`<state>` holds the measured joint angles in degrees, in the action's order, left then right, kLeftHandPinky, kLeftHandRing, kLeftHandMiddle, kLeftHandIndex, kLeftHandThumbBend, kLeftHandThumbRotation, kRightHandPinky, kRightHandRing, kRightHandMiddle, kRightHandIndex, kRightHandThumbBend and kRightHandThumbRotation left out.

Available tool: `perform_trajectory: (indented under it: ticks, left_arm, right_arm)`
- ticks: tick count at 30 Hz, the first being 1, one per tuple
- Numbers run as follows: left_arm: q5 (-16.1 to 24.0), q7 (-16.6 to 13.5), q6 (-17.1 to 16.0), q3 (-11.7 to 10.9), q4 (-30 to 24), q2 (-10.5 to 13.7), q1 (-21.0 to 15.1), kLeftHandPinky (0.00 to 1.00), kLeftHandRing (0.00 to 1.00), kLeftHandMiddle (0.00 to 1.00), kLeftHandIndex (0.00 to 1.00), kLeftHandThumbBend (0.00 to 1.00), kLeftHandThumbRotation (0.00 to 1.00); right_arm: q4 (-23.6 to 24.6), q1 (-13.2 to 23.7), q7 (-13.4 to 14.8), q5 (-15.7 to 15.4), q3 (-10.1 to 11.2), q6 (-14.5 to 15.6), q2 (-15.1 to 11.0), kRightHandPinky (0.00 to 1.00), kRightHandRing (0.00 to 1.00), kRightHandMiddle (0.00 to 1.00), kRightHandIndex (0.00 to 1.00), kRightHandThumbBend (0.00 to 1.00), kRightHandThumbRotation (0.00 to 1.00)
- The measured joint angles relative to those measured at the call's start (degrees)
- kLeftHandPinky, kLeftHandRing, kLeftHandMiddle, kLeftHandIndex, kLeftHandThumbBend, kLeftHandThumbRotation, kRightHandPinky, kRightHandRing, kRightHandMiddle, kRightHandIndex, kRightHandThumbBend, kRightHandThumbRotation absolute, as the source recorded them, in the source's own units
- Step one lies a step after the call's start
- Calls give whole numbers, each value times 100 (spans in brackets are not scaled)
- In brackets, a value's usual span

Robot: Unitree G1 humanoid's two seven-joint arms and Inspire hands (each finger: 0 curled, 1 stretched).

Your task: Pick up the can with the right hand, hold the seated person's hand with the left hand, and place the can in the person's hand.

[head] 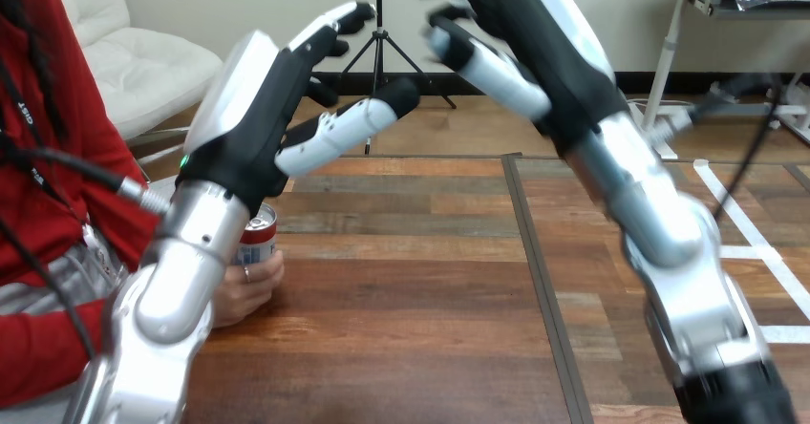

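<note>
The left hand (250, 118) is raised in the upper left of the frame, above the table (401, 290). Its fingers (334, 23) are stretched out and loosely spread, the thumb (349, 126) points toward the middle, and it has hold of nothing. The right hand (516, 37) is raised at the top centre, fingers loosely bent and spread around nothing; its upper edge is cut off by the top of the frame. The two hands are apart. The can (260, 236) stands at the lower left, mostly hidden behind the left forearm, so only a sliver of its rim and side shows. The person's hand (246, 288) is wrapped round the can's lower part, resting on the table, and is itself partly covered by the forearm.
</note>
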<state>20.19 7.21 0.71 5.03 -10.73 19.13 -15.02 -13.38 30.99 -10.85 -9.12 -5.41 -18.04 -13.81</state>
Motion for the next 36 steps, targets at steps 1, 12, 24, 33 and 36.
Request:
perform_trajectory:
  ticks: [1, 12, 24, 33, 36]
  left_arm:
    - [-111, -2, -106, -29, 20, -9, 45, 62, 78, 81, 80, 80, 100]
    - [-1327, 47, -1193, -337, 180, -215, 622, 53, 65, 68, 65, 62, 100]
    - [-2309, 436, -2090, -454, 193, -358, 1419, 34, 47, 53, 51, 55, 99]
    - [-2731, 652, -2359, -469, 189, -445, 2014, 31, 45, 51, 49, 53, 88]
    - [-2785, 652, -2387, -479, 190, -504, 2210, 33, 49, 55, 52, 50, 86]
  right_arm:
    - [0, -80, 0, 48, 25, -47, -1, 76, 83, 83, 85, 99, 100]
    - [-7, -1125, -23, 610, 285, -697, 0, 68, 78, 82, 84, 99, 100]
    - [55, -2374, -131, 1163, 454, -1407, 33, 71, 80, 85, 86, 97, 100]
    - [326, -3298, -156, 1565, 497, -1581, 192, 80, 85, 88, 89, 96, 100]
    - [415, -3543, -152, 1626, 531, -1604, 266, 85, 89, 91, 91, 97, 100]
